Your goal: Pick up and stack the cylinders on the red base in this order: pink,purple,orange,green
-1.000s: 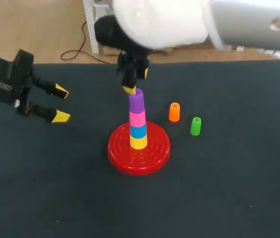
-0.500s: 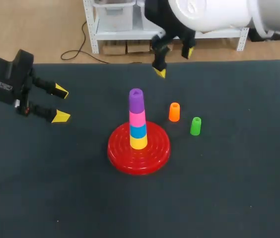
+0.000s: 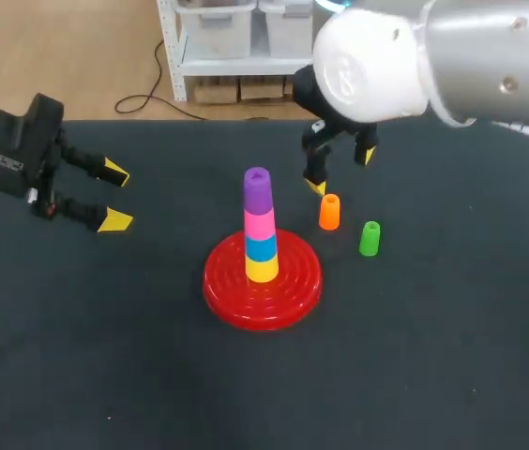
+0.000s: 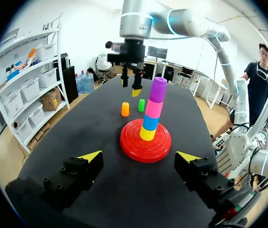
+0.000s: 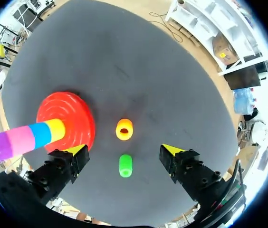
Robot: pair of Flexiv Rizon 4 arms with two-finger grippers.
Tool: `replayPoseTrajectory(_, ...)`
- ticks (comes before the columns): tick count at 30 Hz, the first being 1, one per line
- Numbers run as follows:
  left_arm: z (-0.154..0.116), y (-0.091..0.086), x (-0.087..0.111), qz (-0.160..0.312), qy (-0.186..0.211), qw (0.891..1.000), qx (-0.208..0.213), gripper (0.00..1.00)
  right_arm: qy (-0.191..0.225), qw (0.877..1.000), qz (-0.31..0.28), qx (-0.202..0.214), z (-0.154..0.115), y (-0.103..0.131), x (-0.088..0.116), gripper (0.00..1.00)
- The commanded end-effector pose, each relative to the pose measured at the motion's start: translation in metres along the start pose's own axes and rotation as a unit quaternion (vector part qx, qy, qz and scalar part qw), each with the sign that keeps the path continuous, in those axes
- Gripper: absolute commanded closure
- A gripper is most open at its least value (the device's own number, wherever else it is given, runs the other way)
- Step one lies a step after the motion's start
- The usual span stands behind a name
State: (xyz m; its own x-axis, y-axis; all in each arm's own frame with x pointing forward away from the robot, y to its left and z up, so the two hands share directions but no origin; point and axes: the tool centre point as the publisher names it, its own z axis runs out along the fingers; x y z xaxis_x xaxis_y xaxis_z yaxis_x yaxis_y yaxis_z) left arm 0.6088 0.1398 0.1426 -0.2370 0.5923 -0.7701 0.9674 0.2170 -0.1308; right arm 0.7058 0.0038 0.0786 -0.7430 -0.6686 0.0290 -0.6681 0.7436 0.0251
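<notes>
On the red base [image 3: 263, 292] stands a stack: yellow, blue, pink [image 3: 260, 225], and a purple cylinder [image 3: 257, 189] on top. The orange cylinder [image 3: 329, 212] and the green cylinder [image 3: 370, 238] stand upright on the table to the right of the base. My right gripper [image 3: 341, 171] hangs open just above and behind the orange cylinder [image 5: 124, 129], holding nothing; the green cylinder [image 5: 125, 166] lies between its spread fingers in its own view. My left gripper [image 3: 114, 196] is open at the far left, well away from the stack [image 4: 151, 110].
The dark table [image 3: 433, 356] carries only the base, the stack and the two loose cylinders. My right arm's bulky white body [image 3: 377, 66] hangs over the table's back edge.
My right gripper has let go of the purple cylinder on top of the stack, opened, swung back and right, and come down above the orange cylinder. The left arm stayed still.
</notes>
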Motion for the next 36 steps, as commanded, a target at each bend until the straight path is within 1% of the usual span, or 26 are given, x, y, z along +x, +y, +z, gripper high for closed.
replayPoseTrajectory(1,0.000,0.000,0.001,0.001,-0.001,1.000,-0.001,0.00,0.003,1.000,0.003,0.002,0.018,-0.004,-0.005,0.00)
replayPoseTrajectory(3,0.000,0.000,0.001,0.001,-0.001,1.000,-0.001,0.00,0.010,1.000,0.006,0.003,0.025,-0.007,-0.006,0.00)
replayPoseTrajectory(6,0.000,0.000,0.001,0.001,-0.001,1.000,-0.001,0.00,0.008,1.000,0.007,0.004,0.030,-0.010,-0.005,0.00)
replayPoseTrajectory(11,0.000,0.000,0.001,0.001,-0.001,1.000,-0.001,0.00,0.007,1.000,-0.007,0.007,0.032,-0.002,0.002,0.00)
replayPoseTrajectory(17,0.000,0.000,0.001,0.001,-0.001,1.000,-0.001,0.00,0.012,1.000,-0.011,0.012,0.038,0.002,0.004,0.00)
replayPoseTrajectory(18,0.000,0.000,0.001,0.001,-0.001,1.000,-0.001,0.00,0.012,1.000,-0.011,0.011,0.038,0.002,0.004,0.05)
replayPoseTrajectory(19,0.000,0.000,0.001,0.001,-0.001,1.000,-0.001,0.00,0.012,1.000,-0.010,0.013,0.039,0.002,0.003,0.19)
replayPoseTrajectory(21,0.000,0.000,0.001,0.001,-0.001,1.000,-0.001,0.00,0.012,1.000,-0.010,0.014,0.040,0.002,0.003,0.33)
replayPoseTrajectory(25,0.000,0.000,0.001,0.001,-0.001,1.000,-0.001,0.00,0.010,1.000,-0.012,0.014,0.043,0.003,0.003,0.47)
replayPoseTrajectory(27,0.000,0.000,0.001,0.001,-0.001,1.000,-0.001,0.00,0.009,1.000,-0.012,0.014,0.045,0.003,0.003,0.50)
replayPoseTrajectory(36,0.000,0.000,0.001,0.001,-0.001,1.000,-0.001,0.00,0.008,1.000,-0.007,0.008,0.054,0.002,0.001,0.53)
